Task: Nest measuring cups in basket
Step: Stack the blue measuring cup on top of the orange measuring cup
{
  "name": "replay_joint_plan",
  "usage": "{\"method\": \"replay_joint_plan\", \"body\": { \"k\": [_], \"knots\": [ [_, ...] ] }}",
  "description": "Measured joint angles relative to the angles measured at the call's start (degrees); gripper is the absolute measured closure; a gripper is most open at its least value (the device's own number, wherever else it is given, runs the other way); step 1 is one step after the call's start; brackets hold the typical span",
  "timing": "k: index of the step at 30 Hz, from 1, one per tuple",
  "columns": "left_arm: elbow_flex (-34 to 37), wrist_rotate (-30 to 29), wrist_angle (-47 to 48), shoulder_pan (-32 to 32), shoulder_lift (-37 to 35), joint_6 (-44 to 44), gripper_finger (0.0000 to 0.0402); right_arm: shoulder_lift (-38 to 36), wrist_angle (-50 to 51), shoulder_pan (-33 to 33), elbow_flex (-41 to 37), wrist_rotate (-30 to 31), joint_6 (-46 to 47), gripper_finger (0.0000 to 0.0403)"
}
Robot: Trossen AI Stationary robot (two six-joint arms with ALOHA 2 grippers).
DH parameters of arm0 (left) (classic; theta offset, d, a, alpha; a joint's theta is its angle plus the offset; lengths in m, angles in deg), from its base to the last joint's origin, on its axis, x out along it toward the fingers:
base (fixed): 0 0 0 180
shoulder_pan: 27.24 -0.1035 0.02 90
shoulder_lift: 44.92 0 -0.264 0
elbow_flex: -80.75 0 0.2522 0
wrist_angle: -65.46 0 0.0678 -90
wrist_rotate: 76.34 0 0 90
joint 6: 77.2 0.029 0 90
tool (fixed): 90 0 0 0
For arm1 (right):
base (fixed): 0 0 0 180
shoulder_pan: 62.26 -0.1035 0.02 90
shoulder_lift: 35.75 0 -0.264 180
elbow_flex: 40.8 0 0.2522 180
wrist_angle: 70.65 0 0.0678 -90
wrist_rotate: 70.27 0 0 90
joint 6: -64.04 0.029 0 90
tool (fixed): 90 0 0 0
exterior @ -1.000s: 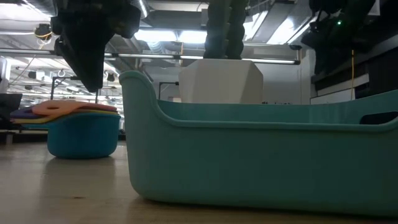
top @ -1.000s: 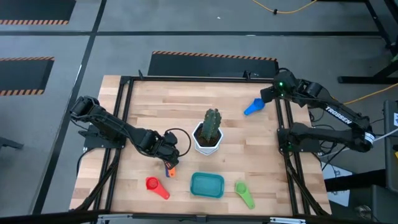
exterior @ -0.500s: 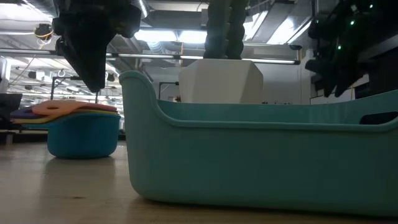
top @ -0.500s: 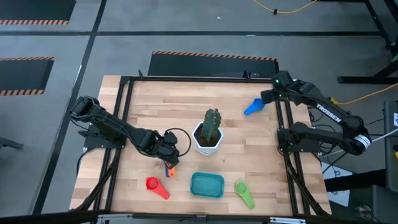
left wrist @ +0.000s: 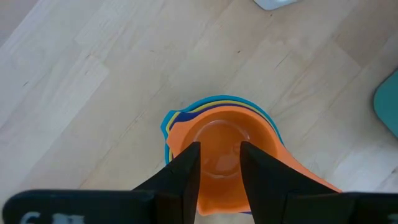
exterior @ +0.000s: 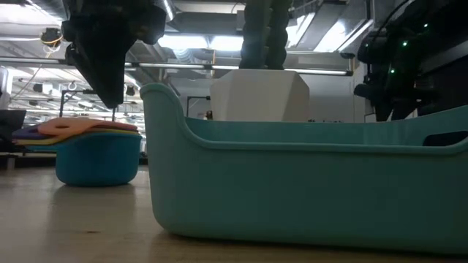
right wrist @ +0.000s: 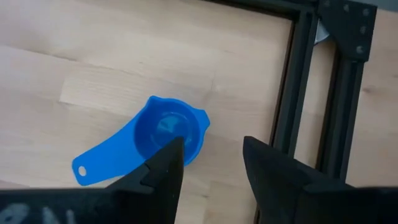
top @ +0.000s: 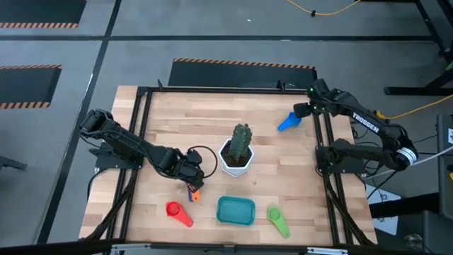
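Observation:
A nested stack of measuring cups (top: 194, 190), orange on top of yellow and blues, stands on its base left of the teal basket (top: 236, 210). My left gripper (left wrist: 219, 163) is open and hovers just above the orange cup (left wrist: 219, 155); in the low view a gap shows between it and the stack (exterior: 95, 146). A dark blue cup (right wrist: 166, 137) sits upright on the table near the far right corner. My right gripper (right wrist: 214, 163) is open above it, slightly to one side. A red cup (top: 177, 211) and a green cup (top: 278, 221) lie on either side of the basket.
A white pot with a cactus (top: 238, 152) stands mid-table, between the two arms. A black metal frame rail (right wrist: 297, 93) runs close beside the dark blue cup. The basket's wall (exterior: 307, 190) fills the foreground of the low view.
My right gripper has come down, closing in on the dark blue cup. The left arm and all the cups have kept still.

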Motion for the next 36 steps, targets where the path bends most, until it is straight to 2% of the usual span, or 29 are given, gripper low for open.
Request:
{"method": "replay_joint_plan", "body": {
  "k": [21, 36],
  "knots": [
    [0.02, -0.15, -0.97, 0.85, 0.00, -0.26, 0.0296, 15.25, -1.74, 0.13, 0.00, -0.50, 3.32, 0.0232],
    [0.02, -1.25, -1.02, 1.62, -0.02, -0.44, 0.0296, 22.76, -2.73, 0.13, 0.00, -0.44, 5.91, 0.0232]
  ]
}}
